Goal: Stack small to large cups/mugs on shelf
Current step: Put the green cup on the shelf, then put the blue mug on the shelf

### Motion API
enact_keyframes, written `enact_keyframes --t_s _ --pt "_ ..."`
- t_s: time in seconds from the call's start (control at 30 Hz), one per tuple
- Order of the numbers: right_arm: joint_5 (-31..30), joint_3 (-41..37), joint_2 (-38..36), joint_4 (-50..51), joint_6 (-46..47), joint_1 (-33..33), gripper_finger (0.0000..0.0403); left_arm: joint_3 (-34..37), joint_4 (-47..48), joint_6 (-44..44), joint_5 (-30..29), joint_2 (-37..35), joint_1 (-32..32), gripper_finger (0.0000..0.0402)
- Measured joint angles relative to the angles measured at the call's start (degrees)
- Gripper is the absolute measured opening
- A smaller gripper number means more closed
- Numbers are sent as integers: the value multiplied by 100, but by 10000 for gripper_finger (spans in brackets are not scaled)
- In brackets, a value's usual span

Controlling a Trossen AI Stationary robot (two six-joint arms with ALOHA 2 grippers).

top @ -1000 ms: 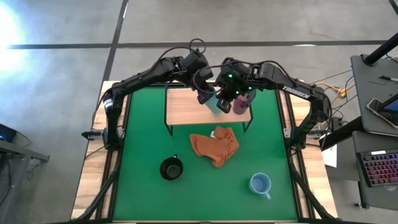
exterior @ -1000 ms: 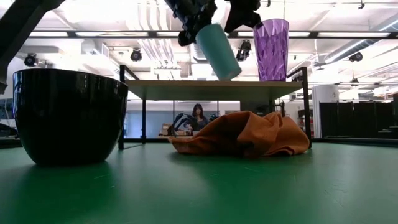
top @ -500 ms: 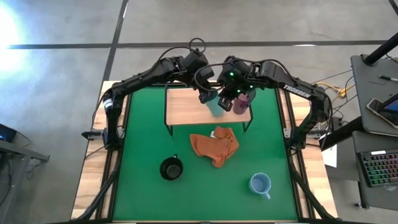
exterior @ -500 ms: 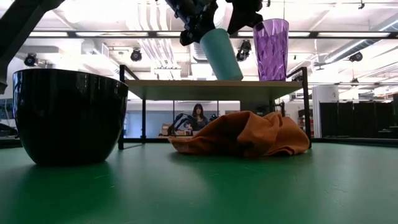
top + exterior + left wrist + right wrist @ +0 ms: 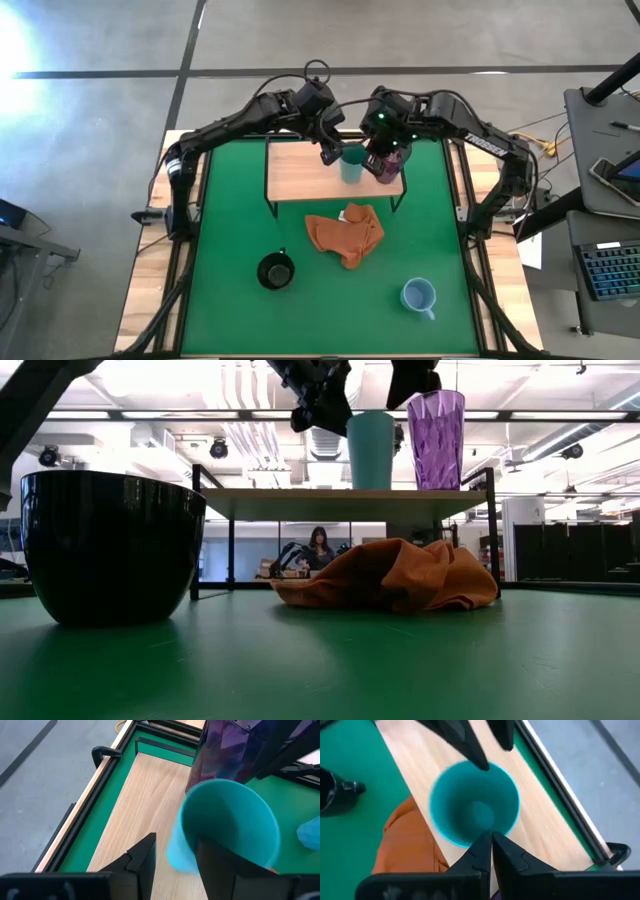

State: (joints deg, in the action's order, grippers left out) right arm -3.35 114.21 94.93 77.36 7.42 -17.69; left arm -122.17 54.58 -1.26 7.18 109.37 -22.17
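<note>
1. As seen from above: desk [image 5: 230,230] spread with a green mat, carrying everything below.
2. Light-wood shelf [image 5: 300,175] on thin black legs, at the far end of the mat.
3. Both dark arms reaching in over the shelf from the far corners.
4. Left end effector [image 5: 333,152] over the shelf's middle, part open around the teal-green cup's rim, 1 finger outside the wall and 1 apparently inside.
5. Right end effector [image 5: 490,837] empty, fingers pressed together, hovering just above the rim of the teal-green cup, beside the purple cup [image 5: 436,440].
6. Orange cloth [image 5: 345,235] crumpled on the mat just in front of the shelf.
7. Purple cup upright at the shelf's right end.
8. Teal-green cup upright on the shelf, just left of the purple cup.
9. Black mug [image 5: 275,271] on the mat, near left of centre, well apart from the shelf.
10. Light blue mug [image 5: 418,295] on the mat, near right.
</note>
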Motion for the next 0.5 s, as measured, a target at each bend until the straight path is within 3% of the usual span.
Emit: enact_keyframes --t_s 0.23,0.5 --pt "-125 241 -6 5 -7 -24 9 -4 169 9 -223 -343 -75 118" --pt "-121 278 -28 303 -2 -22 9 116 1326 9 -486 -397 -55 118"
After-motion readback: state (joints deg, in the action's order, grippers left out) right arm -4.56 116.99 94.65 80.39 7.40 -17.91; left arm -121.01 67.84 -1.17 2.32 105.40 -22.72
